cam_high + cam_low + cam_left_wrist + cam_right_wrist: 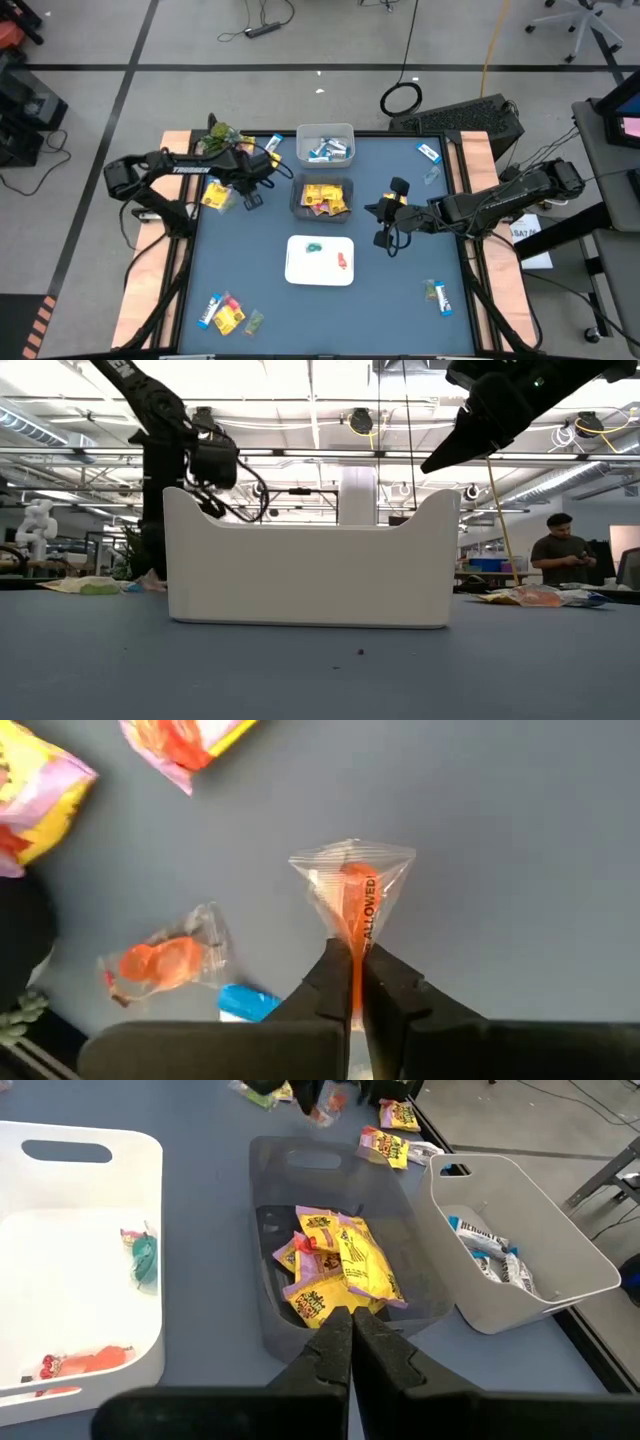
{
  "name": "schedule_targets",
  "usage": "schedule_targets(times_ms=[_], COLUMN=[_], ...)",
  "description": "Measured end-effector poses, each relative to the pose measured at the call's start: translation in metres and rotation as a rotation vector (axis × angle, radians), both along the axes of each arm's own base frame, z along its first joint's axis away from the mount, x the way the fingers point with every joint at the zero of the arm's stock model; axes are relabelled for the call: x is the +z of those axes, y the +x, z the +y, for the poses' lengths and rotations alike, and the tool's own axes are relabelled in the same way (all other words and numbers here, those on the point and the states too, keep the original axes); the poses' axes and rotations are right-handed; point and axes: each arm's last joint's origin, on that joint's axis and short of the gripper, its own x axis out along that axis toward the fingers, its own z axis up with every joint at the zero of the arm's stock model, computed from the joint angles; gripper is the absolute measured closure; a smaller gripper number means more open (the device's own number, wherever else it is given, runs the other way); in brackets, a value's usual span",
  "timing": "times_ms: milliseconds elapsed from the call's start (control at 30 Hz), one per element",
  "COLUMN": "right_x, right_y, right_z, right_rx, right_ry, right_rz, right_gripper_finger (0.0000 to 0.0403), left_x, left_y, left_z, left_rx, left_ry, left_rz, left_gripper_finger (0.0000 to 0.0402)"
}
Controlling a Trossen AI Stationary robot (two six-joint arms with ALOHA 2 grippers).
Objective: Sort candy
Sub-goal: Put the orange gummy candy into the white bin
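Orange candy (352,898) between left fingers (395,995)

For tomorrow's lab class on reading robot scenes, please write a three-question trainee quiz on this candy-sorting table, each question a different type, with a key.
1. True or false: the left gripper is shut on a clear-wrapped orange candy.
2. Multiple choice: the yellow packets lie in which container? A) the grey bin B) the white bin with blue-and-white bars C) the white tray
3. Fill in: the right gripper, shut and holding nothing, hovers beside the ____ bin.

Key: 1 true; 2 A; 3 grey.
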Motion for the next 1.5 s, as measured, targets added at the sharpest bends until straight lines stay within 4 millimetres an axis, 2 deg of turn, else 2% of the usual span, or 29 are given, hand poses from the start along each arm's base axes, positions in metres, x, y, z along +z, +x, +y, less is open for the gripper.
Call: schedule_targets(times_ms=[100,267,533,700,900,1167,1500], right_x=[0.0,0.0,0.0,-0.018,-0.039,-0.041,-0.041], right_y=[0.0,0.0,0.001,-0.001,-0.008,-0.009,-0.009], right_z=[0.0,0.0,-0.005,-0.011,-0.014,-0.014,-0.014], right_rx=[0.0,0.003,-0.014,-0.006,-0.005,-0.006,-0.006], right_ry=[-0.001,-0.012,-0.017,-0.047,-0.043,-0.041,-0.041], right_rz=[0.003,0.006,0.005,-0.043,-0.112,-0.13,-0.128], right_gripper_finger=[0.0403,0.0403,0.0403,0.0403,0.0403,0.0403,0.0403], left_x=[0.01,0.029,0.071,0.082,0.062,0.043,0.014], left_y=[0.003,0.014,0.055,0.074,0.096,0.127,0.145], left_z=[-0.012,-0.046,-0.11,-0.142,-0.16,-0.165,-0.168], left_rx=[-0.022,-0.129,-0.406,-0.548,-0.656,-0.745,-0.777], left_ry=[-0.032,-0.106,-0.101,-0.116,-0.227,-0.229,-0.252], left_rz=[-0.079,-0.24,-0.516,-0.619,-0.614,-0.504,-0.337], left_gripper_finger=[0.0383,0.0383,0.0383,0.0383,0.0383,0.0383,0.0382])
